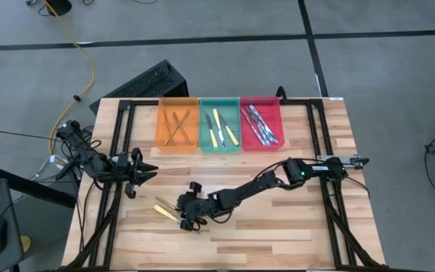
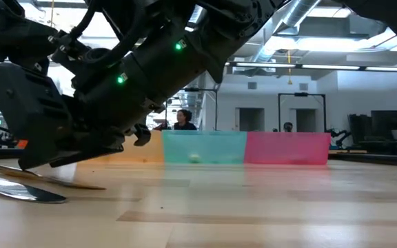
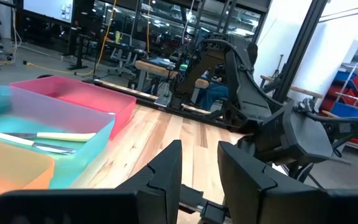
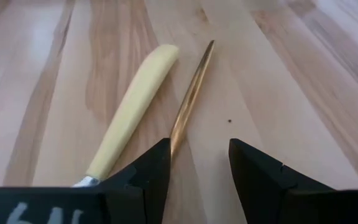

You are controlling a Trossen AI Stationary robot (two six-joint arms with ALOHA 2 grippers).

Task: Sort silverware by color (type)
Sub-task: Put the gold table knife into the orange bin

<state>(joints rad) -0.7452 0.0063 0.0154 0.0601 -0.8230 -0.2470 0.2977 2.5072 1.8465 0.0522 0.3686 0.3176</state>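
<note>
Two utensils lie loose on the wooden table (image 1: 278,227) at its front left: a pale yellow-handled piece (image 4: 132,109), its rounded matte handle running into a silver neck, and just beside it a thin bronze-gold piece (image 4: 191,99), slender, glossy and tapering to a fine tip. In the high view they show as a short yellow streak (image 1: 165,209) near the right gripper (image 1: 185,215). That gripper hangs low over them with its fingers parted and nothing between them; the bronze-gold shaft runs toward the gap, close by one fingertip (image 4: 157,165). The low view shows the flat silver end of a utensil (image 2: 19,189) resting on the wood under the dark arm. At the table's far edge stand three trays side by side: an orange tray (image 1: 161,125) with crossed bronze-gold pieces (image 1: 177,127), a green tray (image 1: 205,143) with yellow-handled pieces (image 1: 221,127), and a red tray (image 1: 276,121) with shiny silver pieces (image 1: 260,125). The left gripper (image 1: 146,172) waits above the table's left side, fingers a little apart and empty.
</note>
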